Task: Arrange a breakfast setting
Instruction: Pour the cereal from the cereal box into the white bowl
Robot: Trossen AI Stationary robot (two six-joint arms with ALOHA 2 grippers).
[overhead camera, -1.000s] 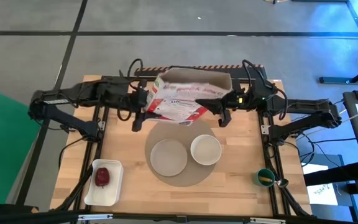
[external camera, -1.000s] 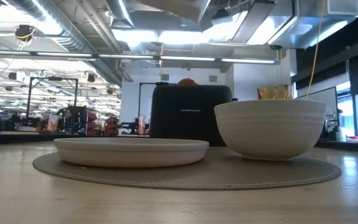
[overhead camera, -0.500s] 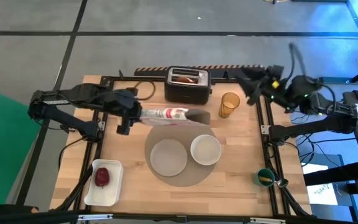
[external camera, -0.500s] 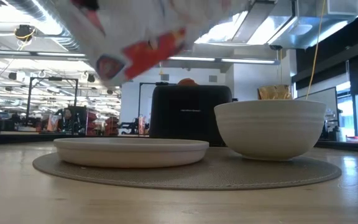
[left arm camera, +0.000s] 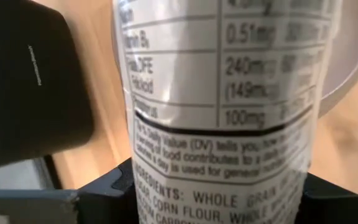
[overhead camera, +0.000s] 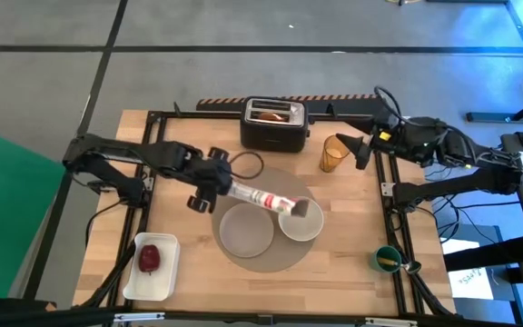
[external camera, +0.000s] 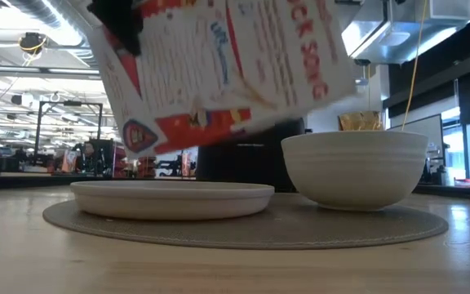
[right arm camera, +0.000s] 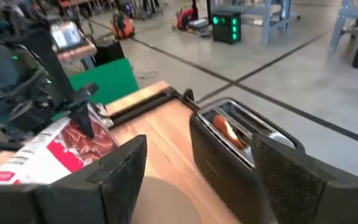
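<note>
Reaching from the left rim toward the middle of the surface (overhead camera: pixel 352 259), the left arm was stretched low and diagonal, its left tool (overhead camera: pixel 209 189) pinching a red-and-white cereal box (overhead camera: pixel 266 199). The box was tipped over, its far end over the white bowl (overhead camera: pixel 302 223); in the low view the box (external camera: pixel 227 69) hung slanted above the small white round plate (external camera: pixel 172 198) and beside the bowl (external camera: pixel 356 169). The left wrist view showed the box's printed panel (left arm camera: pixel 229 112) filling the tool's grip.

The right arm was folded back at the right rear corner, its right tool (overhead camera: pixel 361 152) spread with nothing between the fingers (right arm camera: pixel 114 180), near an amber cup (overhead camera: pixel 334 154).

Plate (overhead camera: pixel 246 228) and bowl sat side by side on the large round grey placemat (overhead camera: pixel 266 263). A black toaster (overhead camera: pixel 274 123) with a tan item in its slot stood at the rear edge. The small red apple (overhead camera: pixel 149 259) lay in a white tray (overhead camera: pixel 166 277) at the front left. A green cup (overhead camera: pixel 387 259) stood at the front right.
</note>
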